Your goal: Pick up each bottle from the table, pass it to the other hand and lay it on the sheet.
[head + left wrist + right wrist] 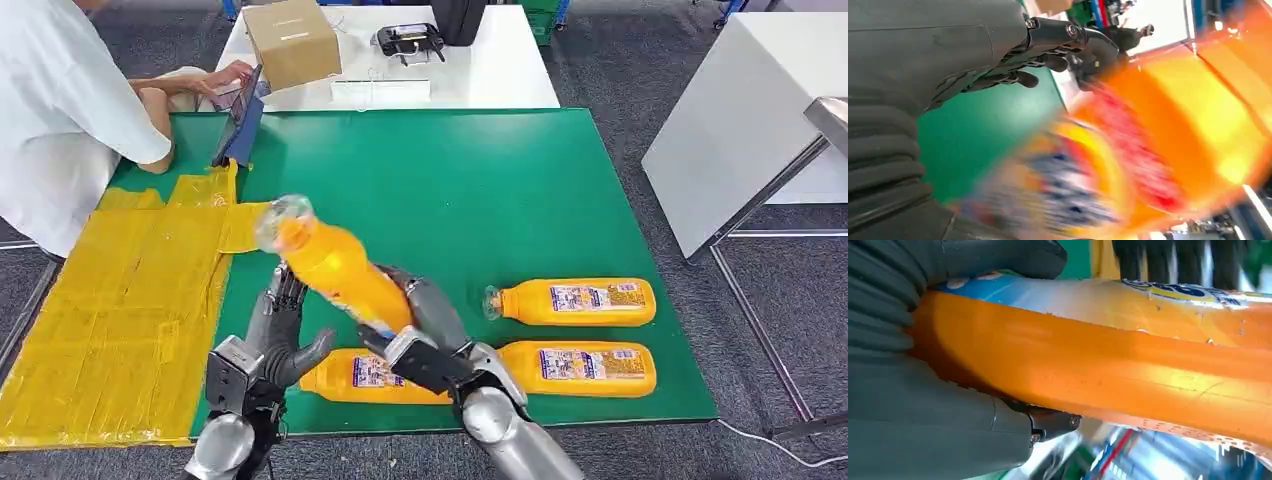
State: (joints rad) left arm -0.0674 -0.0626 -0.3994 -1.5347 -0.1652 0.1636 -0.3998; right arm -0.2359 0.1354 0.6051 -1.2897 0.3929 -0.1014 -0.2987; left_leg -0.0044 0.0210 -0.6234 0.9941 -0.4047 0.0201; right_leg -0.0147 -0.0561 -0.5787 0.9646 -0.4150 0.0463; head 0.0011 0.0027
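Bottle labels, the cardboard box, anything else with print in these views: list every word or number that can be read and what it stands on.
None reads clearly.
Held bottle in the right hand: label print blurred in the head view; the right wrist view shows blue lettering on yellow, cut off and unreadable.
Three bottles lying on the green mat: labels too small to read.
Cardboard box: small white sticker, illegible.
Left hand: no markings seen.

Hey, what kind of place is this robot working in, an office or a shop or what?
Probably a lab or office test space, not a shop: grey carpet floor, a white desk holding a cardboard box, and a person at a laptop beside the green table.
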